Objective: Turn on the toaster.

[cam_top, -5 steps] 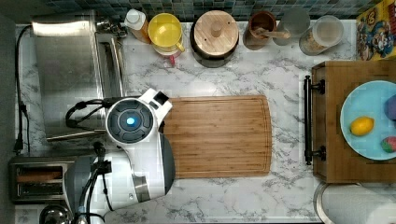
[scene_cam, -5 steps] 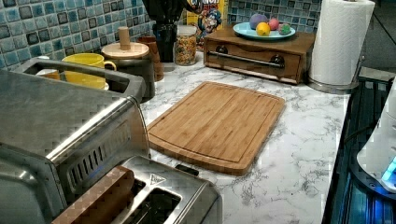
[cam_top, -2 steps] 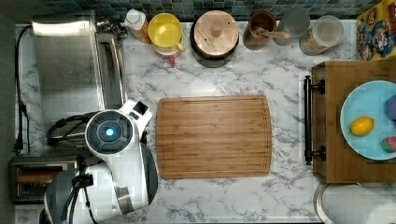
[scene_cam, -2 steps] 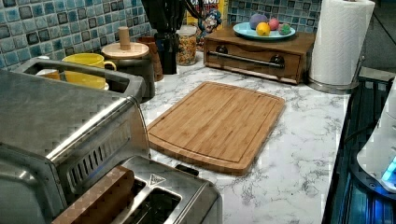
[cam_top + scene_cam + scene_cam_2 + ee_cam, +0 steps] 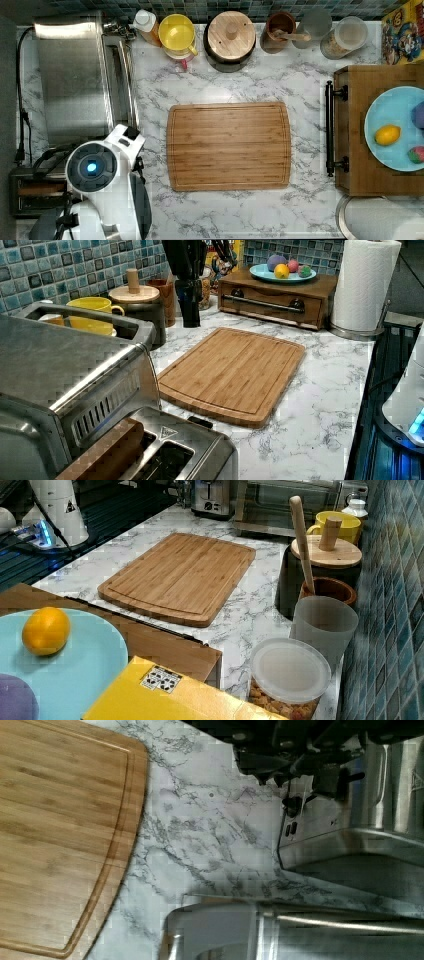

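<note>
Top view: your arm (image 5: 100,180) hangs over the toaster (image 5: 35,192) at eight o'clock of the cutting board (image 5: 229,146). Wrist view: the gripper (image 5: 305,770) hovers at the toaster's lever end; I cannot tell how its fingers stand.

Bamboo cutting board (image 5: 229,146) mid-counter; toaster oven (image 5: 80,75); yellow mug (image 5: 177,33)
</note>
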You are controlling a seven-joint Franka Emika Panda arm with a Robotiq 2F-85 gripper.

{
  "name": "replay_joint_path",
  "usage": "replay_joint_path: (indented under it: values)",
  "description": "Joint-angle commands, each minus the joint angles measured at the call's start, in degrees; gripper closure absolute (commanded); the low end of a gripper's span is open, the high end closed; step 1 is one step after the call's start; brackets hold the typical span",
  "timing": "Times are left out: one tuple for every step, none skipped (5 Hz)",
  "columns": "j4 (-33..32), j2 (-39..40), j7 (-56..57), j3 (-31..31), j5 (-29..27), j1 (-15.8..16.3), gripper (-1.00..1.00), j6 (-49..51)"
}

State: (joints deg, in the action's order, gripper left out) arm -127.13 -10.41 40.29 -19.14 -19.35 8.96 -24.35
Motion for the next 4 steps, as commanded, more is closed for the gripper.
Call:
replay_joint_path:
  values:
    - [2.2,5.1,-7.9,-7.2,1.5,3.6,1.0,0.2]
    - [3.4,7.5,-11.4,-8.5,2.1,2.9,1.0,0.5]
    - [2.9,8.8,-14.6,-8.4,2.0,3.8,1.0,-1.5]
    - [0.1,6.5,-14.1,-8.4,-1.5,3.8,1.0,-6.2]
